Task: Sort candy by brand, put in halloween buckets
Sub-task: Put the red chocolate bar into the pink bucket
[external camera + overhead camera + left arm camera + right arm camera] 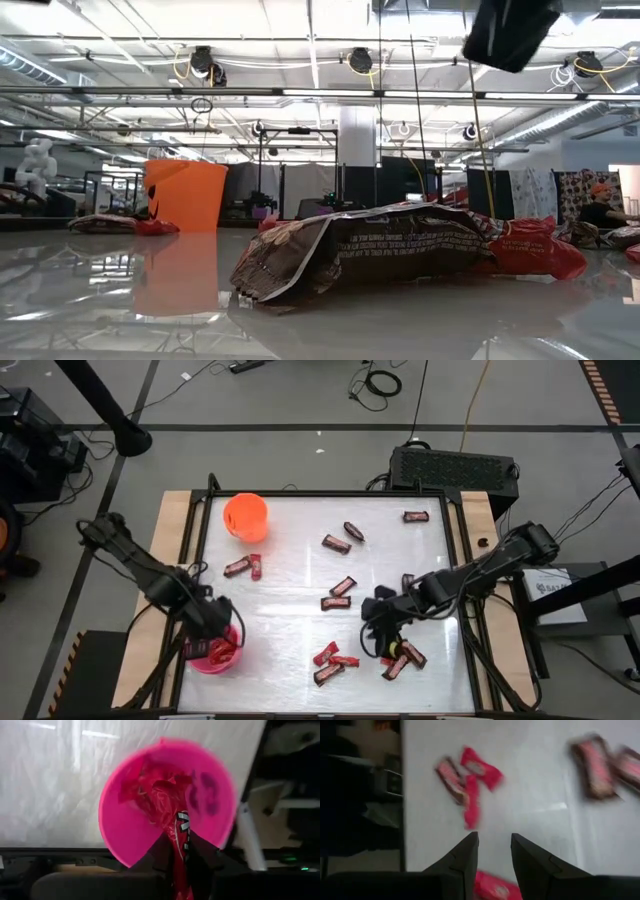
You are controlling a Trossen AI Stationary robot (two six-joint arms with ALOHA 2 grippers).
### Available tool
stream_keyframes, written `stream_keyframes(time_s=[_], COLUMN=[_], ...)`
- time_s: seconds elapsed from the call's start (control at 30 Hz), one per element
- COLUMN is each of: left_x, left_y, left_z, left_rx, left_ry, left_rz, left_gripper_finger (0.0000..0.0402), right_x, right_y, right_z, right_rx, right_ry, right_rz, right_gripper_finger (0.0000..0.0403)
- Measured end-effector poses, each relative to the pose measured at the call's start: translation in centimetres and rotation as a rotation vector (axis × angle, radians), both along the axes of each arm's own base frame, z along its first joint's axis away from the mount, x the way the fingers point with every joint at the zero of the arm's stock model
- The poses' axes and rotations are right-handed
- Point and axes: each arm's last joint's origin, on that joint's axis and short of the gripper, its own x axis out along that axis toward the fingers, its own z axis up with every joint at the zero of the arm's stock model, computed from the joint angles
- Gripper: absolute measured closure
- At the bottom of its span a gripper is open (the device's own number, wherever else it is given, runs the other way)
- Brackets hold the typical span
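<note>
The pink bucket (205, 662) stands at the table's near left with red candy (150, 790) lying inside it. My left gripper (218, 632) hangs over the bucket's opening, shut on a red candy bar (181, 827). The orange bucket (245, 517) stands at the far left. Red and brown candy bars lie flat across the table (342, 588). My right gripper (381, 622) is open above the near right, by a small group of bars (400, 658). The table shows between its fingers (495, 845), and a red bar (495, 890) lies just below them. My left gripper pinches the red candy bar between its two fingers (200, 857), coming from above and pointing down. The bar runs along the fingers, and its free end (175, 817) sticks out past the tips over the pink bucket's opening. Whether that end touches the candy inside, I cannot tell.
Loose bars lie near the orange bucket (243, 567), at the far right (415, 517) and at the near middle (330, 660). A brown bar (380, 250) lies close in front of the low camera. Wooden rails (180, 530) edge the table.
</note>
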Motion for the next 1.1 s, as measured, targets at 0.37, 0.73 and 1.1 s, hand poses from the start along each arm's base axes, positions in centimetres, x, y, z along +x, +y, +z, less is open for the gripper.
stream_keyframes(time_s=[0.37, 0.73, 1.1], left_x=[-0.6, -0.7, -1.0], left_y=[-0.6, -0.5, -0.2], left_z=[-4.7, -5.1, -3.5], left_rx=[0.022, 0.027, -0.028], left_ry=[0.071, 0.08, -0.034], left_rz=[-0.016, -0.025, -0.245], left_gripper_finger=[0.036, 0.0287, 0.0256], right_x=[1.6, 3.8, 4.2], right_y=[3.4, 5.9, 6.0], right_z=[-6.0, -10.6, -13.8], right_rx=[-0.103, -0.081, -0.061], right_ry=[-0.002, -0.041, 0.091], right_rz=[0.246, 0.27, 0.15], right_gripper_finger=[0.0294, 0.0294, 0.0304])
